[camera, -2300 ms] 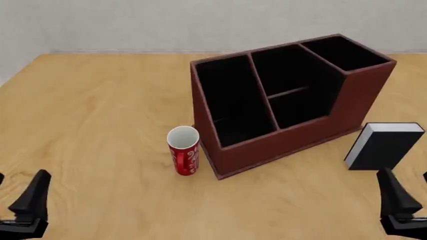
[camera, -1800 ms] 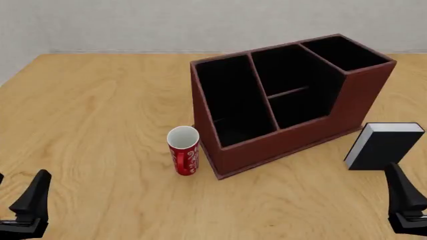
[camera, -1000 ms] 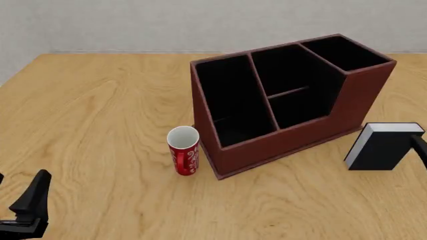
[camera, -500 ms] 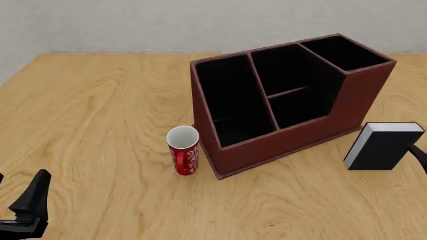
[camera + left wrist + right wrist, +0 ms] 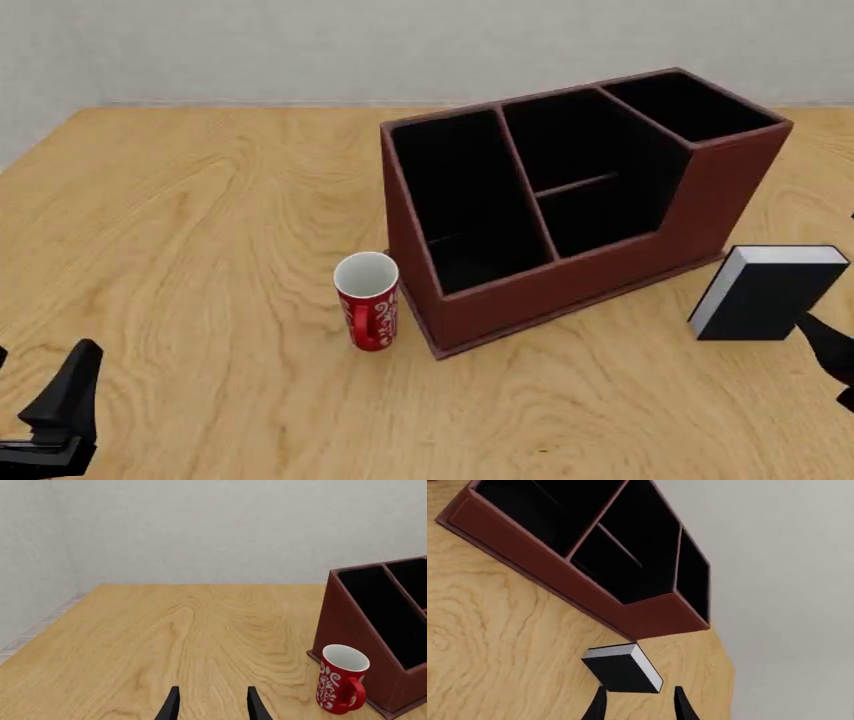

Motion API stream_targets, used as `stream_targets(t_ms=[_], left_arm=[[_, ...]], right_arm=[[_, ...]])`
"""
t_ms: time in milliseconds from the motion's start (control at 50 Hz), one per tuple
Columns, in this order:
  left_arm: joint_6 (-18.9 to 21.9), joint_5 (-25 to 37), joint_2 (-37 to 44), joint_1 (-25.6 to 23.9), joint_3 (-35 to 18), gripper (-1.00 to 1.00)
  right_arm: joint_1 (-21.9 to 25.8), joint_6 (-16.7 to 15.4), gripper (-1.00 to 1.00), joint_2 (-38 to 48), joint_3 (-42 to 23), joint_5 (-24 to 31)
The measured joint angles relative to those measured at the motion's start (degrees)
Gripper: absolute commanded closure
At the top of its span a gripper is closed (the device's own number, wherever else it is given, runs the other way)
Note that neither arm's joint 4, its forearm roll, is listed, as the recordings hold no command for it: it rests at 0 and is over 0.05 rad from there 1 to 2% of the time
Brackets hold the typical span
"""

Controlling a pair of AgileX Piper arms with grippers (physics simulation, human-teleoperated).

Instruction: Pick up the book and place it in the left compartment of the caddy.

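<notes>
Front view: book [image 5: 767, 295] is seen standing on the tabletop [image 5: 200, 230], at 4 o'clock of the caddy [image 5: 574, 205], just beside its right wall. Left compartment [image 5: 454, 205] is seen unfilled. Mug [image 5: 367, 300] is placed at 8 o'clock of the caddy. Left claw [image 5: 212, 709] and right claw [image 5: 639, 705] are both spread, nothing gripped; the right is aimed at the book.

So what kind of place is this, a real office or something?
Probably not a real room: it looks like a computer-rendered test bench. A bare wooden table stands against a blank grey wall, with only a desk caddy, a red mug and a book on it, and two robot grippers at the near edge.
</notes>
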Motion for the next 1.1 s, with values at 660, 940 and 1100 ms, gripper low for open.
stream_targets(t_ms=[660,940,1100], left_arm=[[0.0,0.0,0.0,0.0,0.0,-1.00],[0.0,0.0,0.0,0.0,0.0,-1.00],[0.0,0.0,0.0,0.0,0.0,-1.00]], right_arm=[[-1.7,-8.9,-1.00,13.0,-2.7,-0.4],[-3.8,-11.7,-1.00,19.6,-5.5,-0.4],[-4.8,-12.9,-1.00,23.4,-6.0,-1.8]])
